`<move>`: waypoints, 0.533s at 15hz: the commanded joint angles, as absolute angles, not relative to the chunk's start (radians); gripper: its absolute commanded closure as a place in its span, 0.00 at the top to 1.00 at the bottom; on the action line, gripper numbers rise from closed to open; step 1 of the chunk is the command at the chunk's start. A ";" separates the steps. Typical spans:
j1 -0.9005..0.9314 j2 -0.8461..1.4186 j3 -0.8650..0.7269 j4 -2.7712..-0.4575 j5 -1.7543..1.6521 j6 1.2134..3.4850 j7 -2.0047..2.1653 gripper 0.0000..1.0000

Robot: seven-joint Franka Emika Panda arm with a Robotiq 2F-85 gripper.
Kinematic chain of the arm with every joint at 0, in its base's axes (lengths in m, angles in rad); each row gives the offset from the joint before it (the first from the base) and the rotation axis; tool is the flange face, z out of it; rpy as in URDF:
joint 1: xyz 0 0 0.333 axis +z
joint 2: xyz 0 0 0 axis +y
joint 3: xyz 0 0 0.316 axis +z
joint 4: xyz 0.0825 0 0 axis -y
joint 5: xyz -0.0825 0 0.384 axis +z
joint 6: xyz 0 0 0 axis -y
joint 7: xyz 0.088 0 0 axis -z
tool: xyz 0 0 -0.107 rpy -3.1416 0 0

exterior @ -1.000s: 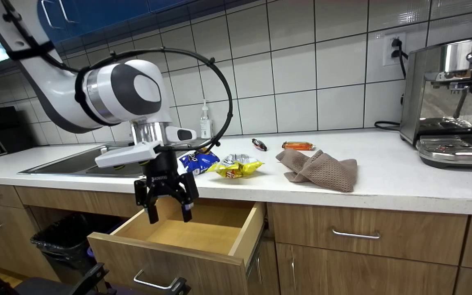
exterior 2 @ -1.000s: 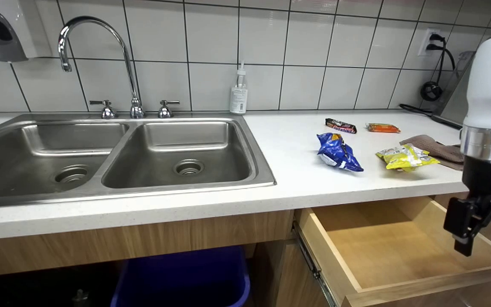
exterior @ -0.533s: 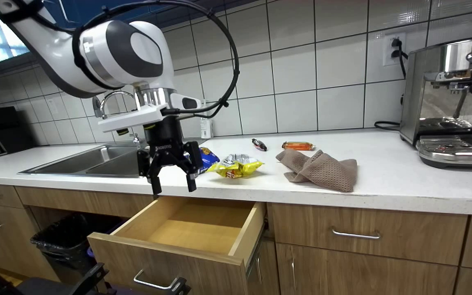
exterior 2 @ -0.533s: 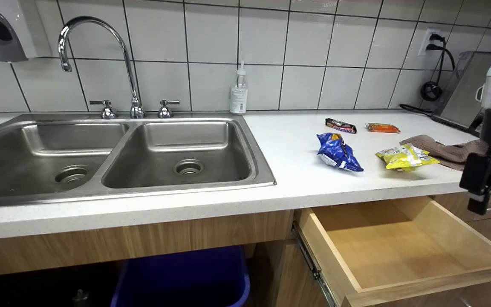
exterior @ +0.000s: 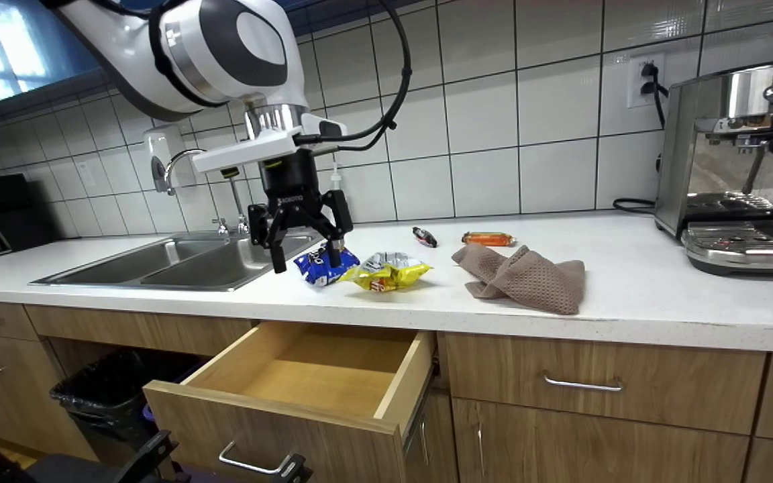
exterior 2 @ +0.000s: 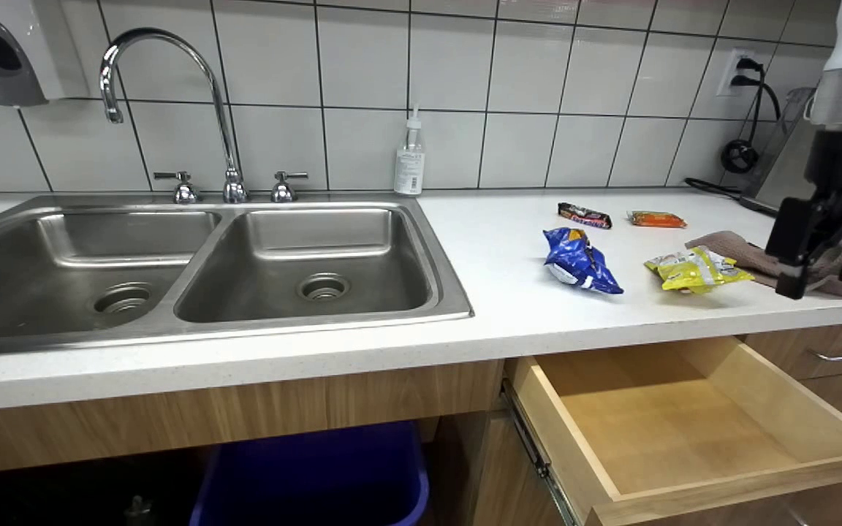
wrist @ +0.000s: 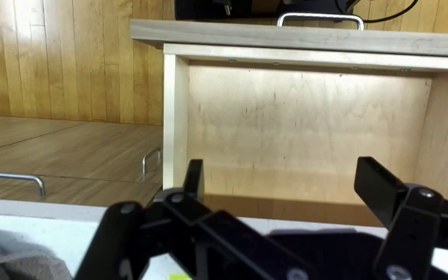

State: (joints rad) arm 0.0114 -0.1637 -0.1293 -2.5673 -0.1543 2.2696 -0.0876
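Observation:
My gripper [exterior: 307, 260] stands open, fingers pointing down and nothing between them. In an exterior view it appears just left of a blue snack bag [exterior: 325, 266] and a yellow snack bag [exterior: 386, 272], both on the white counter. The wrist view has the gripper [wrist: 282, 171] above the counter's front edge, over a pulled-out wooden drawer [wrist: 305, 124] whose bare bottom shows. Only a sliver of the yellow bag [wrist: 179, 277] appears there. A dark wrapped bar [exterior 2: 584, 215] and an orange packet [exterior 2: 656, 219] lie farther back. A brown cloth [exterior: 527, 278] is crumpled on the counter.
A steel double sink [exterior 2: 457, 303] with a faucet [exterior 2: 205, 66] and a soap bottle [exterior 2: 410, 162] lies beside the snacks. An espresso machine [exterior: 749, 168] stands at the counter's right. Below are a black-lined bin [exterior: 101, 396] and a blue bin [exterior 2: 311, 482].
The arm has lifted the gripper from over the drawer to above counter height, shifting a little right in an exterior view. Its fingers stayed open. The snacks, cloth and drawer have not moved.

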 commanded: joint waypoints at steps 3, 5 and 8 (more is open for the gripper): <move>-0.011 -0.056 -0.107 -2.425 -0.104 2.231 -0.127 1.00; -0.012 -0.014 -0.106 -2.381 -0.094 2.231 -0.121 1.00; -0.014 0.045 -0.103 -2.316 -0.083 2.229 -0.112 1.00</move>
State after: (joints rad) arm 0.0114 -0.0260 -0.1282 -2.4075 -0.1089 2.2674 -0.0953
